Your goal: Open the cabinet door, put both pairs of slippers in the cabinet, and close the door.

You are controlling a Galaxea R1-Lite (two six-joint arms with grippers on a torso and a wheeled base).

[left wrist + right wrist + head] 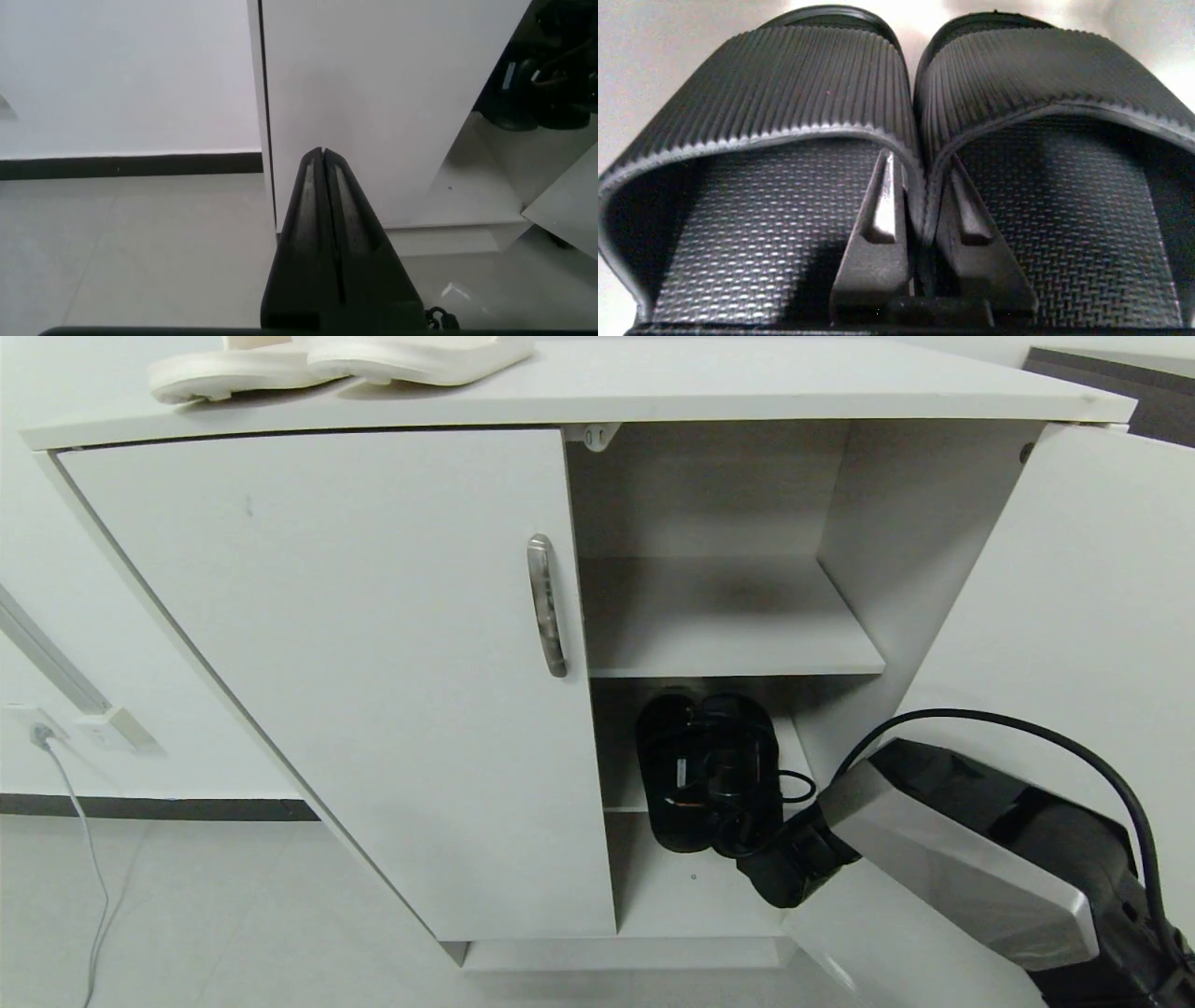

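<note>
A pair of black slippers (695, 775) stands in the cabinet's lower compartment (681, 896), beneath the middle shelf (719, 616). My right gripper (726, 826) is inside that compartment, shut on the slippers. In the right wrist view its fingers (887, 215) pinch the two inner edges of the black slippers (803, 84) together. A pair of white slippers (336, 364) lies on the cabinet top (747, 383). The right door (1074, 616) stands open and the left door (327, 663) is closed. My left gripper (322, 154) is shut and empty, low above the floor in front of the cabinet.
The left door carries a metal handle (547, 605). The upper shelf holds nothing. A wall socket with a hanging cable (37, 733) is on the wall left of the cabinet. Tiled floor (121, 252) spreads in front.
</note>
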